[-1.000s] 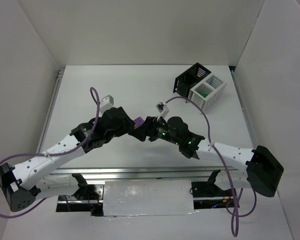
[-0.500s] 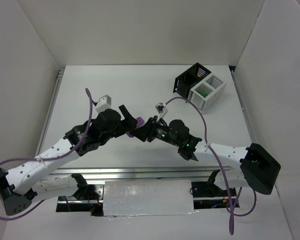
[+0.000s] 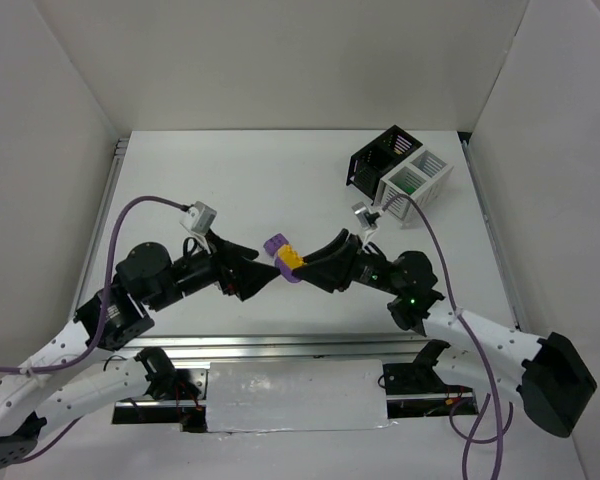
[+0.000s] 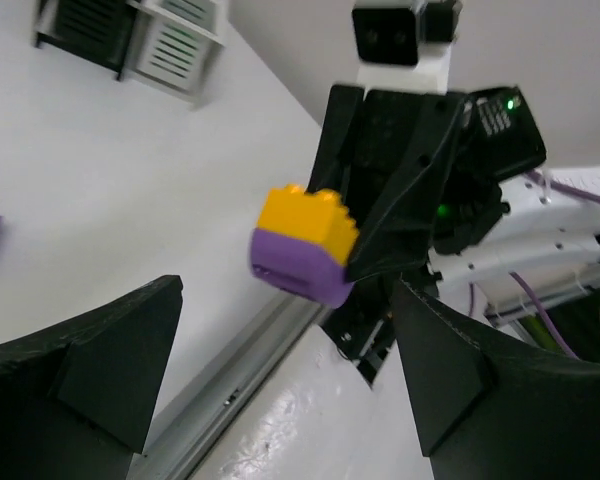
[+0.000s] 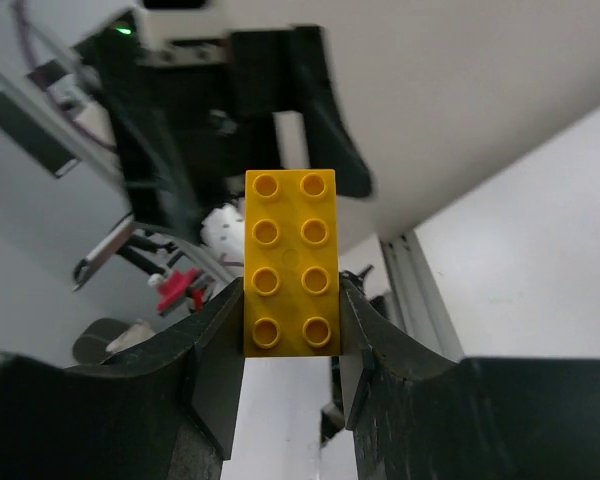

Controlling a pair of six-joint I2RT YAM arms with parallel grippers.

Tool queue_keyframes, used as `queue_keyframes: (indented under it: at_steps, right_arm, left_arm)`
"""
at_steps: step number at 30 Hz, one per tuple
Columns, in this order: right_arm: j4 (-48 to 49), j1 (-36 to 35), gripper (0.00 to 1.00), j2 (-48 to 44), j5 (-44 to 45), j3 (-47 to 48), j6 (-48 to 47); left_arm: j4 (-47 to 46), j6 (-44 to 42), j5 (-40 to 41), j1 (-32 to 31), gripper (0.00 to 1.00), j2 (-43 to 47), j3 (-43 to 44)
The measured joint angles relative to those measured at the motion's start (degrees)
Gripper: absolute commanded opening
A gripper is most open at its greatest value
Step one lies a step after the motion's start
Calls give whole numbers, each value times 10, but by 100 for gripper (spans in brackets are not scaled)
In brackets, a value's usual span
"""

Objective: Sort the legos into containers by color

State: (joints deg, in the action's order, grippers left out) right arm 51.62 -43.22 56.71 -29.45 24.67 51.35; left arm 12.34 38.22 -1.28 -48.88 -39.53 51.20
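**Q:** How is the right pincer (image 3: 300,268) shown?

**A:** It is shown shut on the yellow-purple brick (image 3: 288,262). The brick is carried clear of the table (image 3: 230,180) at the centre of the overhead view, between the two arms. In the right wrist view the brick is seen clamped across its two long sides, with the yellow studded face turned toward the camera. The flat, parallel sides are judged to have been chosen because the pads seat squarely on them.

**Q:** And the left pincer (image 3: 263,273)?

**A:** Its jaws are spread wide and nothing is held. In the left wrist view the brick is framed in the gap between the two dark fingers (image 4: 110,370), apart from both.

**Q:** Why is the brick held by the right arm?

**A:** The black container (image 3: 380,158) and the white container (image 3: 418,180) are set touching, side by side, at the upper right of the overhead view, on the right arm's side. The grip is however judged to suit holding the brick out to the open left pincer. Something green is visible inside the white container. No container can be matched to a two-coloured brick from the views alone.

**Q:** Is anything else left?

**A:** A purple brick (image 3: 275,243) lies on the table just above the held one.
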Motion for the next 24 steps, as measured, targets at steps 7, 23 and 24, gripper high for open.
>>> queue_keyframes:
  at_steps: [7,23,24]
  right_arm:
    - [25,-5,0,-60,-43,8,20]
    - [27,-20,63,-50,-57,23,4]
    - [26,-20,75,-50,-61,23,4]
  left_arm:
    - [-66,-23,-136,0,94,-12,-33]
    - [-158,-8,-229,3,0,-49,-31]
    - [-157,-10,-231,4,0,-50,-31]
